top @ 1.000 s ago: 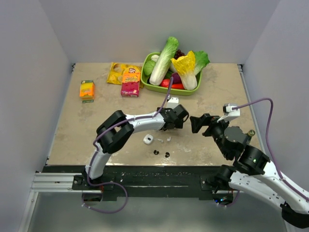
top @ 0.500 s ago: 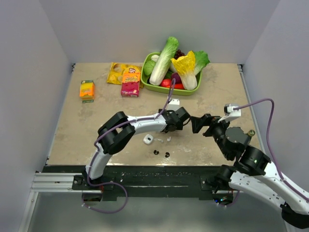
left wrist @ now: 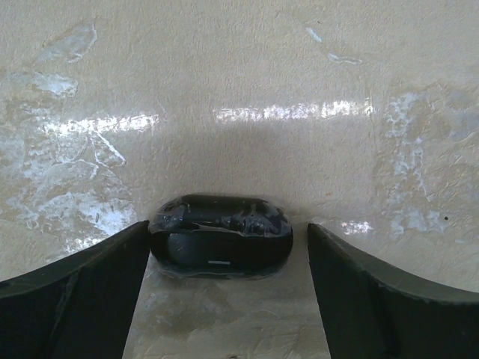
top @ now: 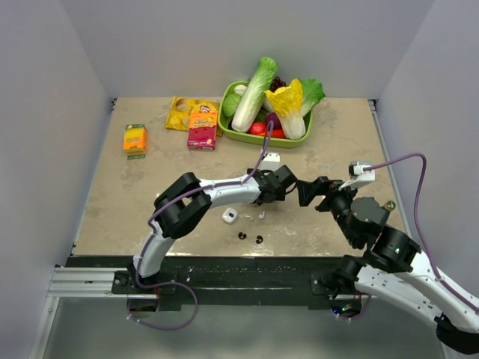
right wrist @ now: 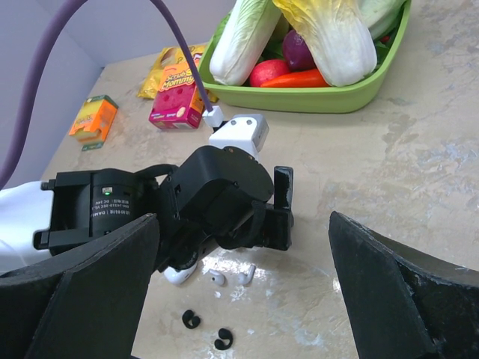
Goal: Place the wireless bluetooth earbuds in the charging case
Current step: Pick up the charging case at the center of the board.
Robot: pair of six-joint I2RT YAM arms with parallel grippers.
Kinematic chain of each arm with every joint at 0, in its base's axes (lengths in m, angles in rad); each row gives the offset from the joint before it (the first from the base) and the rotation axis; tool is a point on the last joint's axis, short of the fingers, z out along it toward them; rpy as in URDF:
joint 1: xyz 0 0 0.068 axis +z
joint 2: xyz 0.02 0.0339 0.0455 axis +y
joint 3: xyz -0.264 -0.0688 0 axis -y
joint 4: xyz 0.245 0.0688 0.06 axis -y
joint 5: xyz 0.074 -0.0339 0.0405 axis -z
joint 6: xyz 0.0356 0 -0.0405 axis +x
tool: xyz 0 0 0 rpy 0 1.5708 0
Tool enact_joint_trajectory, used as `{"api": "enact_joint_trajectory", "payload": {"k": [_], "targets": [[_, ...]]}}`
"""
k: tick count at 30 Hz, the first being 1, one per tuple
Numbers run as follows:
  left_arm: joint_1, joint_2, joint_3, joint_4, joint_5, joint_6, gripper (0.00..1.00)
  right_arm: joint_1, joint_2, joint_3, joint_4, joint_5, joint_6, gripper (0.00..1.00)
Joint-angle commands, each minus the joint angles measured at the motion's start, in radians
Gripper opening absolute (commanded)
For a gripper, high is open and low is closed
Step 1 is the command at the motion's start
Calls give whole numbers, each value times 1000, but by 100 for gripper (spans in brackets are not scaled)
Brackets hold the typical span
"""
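Standing wide apart, the jaws of the left gripper hold nothing. Its fingers frame bare table and a dark glossy lump that I cannot identify. The right gripper is likewise spread wide and empty, facing the left one from just beside it.

Over the last second the left gripper has slid a little to the right, toward the right gripper, narrowing the gap between them. The right one has barely moved, and nothing on the table has shifted.

The charging case lies on the table near the left gripper, toward the arms' bases (the right wrist view shows it half tucked under that gripper's body). The two earbuds lie loose just beside the case, not in it. Whether its lid is up is too small to tell. Two small black rings sit closer to the bases.

For the task, I judge that this drift carries the left jaws past the earbuds rather than down onto them. The left jaws are starting to close around the dark lump, and both earbuds remain to be inserted.
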Motion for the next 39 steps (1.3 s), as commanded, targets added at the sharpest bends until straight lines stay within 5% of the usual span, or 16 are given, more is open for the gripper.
{"api": "enact_joint_trajectory", "payload": {"k": [1,8,11,14,18,26,30,36,39], "targets": [[-5,57,5,-46,47,-40,89,1,-6,0,1,14,7,98],[-3,47,-20,-39,49,-37,76,1,-8,-2,-1,17,7,98],[-5,42,-32,-31,49,-29,63,1,-9,0,-1,17,8,98],[-5,28,-55,-16,52,-20,45,1,-6,5,-1,14,11,98],[3,-28,-113,62,50,17,2,1,0,14,2,5,13,98],[20,-432,-434,389,-68,273,0,0,53,80,44,-12,-13,98],[20,-660,-651,687,-62,464,0,1,98,123,71,-49,-55,98],[20,-953,-1001,1102,326,780,0,3,269,210,70,-141,-131,98],[21,-1050,-1143,1184,499,837,0,1,411,302,-39,-108,-141,98]]}}
